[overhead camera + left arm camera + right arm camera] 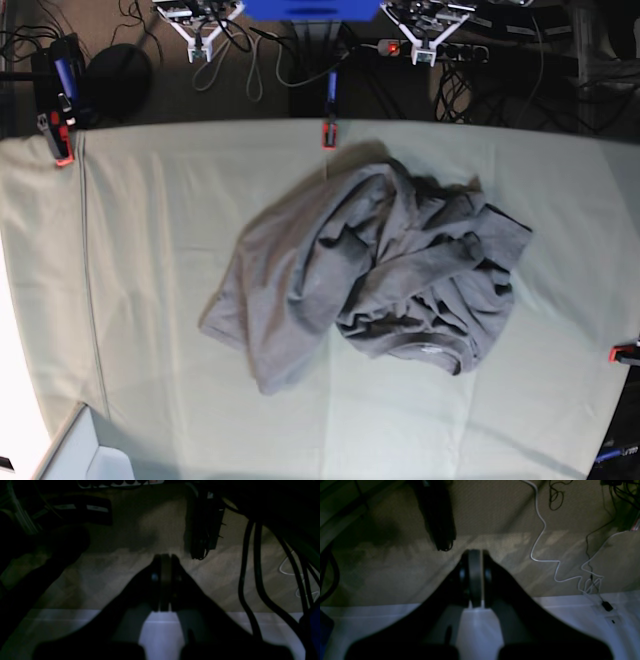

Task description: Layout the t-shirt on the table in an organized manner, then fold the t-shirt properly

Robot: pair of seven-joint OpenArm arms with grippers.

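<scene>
Crumpled, t-shirt (370, 270) lies well beyond both end effectors.

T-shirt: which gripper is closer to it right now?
Left. The left gripper hangs past the table's far edge, in line with the t-shirt; the right gripper sits farther off sideways.

The t-shirt (375, 270) lies crumpled on the table (150, 250), near its middle.

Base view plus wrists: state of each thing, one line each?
t-shirt: crumpled in a heap mid-table, not laid out, not folded.
table: cloth-covered, faintly creased, red clamps at its edges.
left gripper: shut, empty, off the table.
right gripper: shut, empty, off the table.
</scene>
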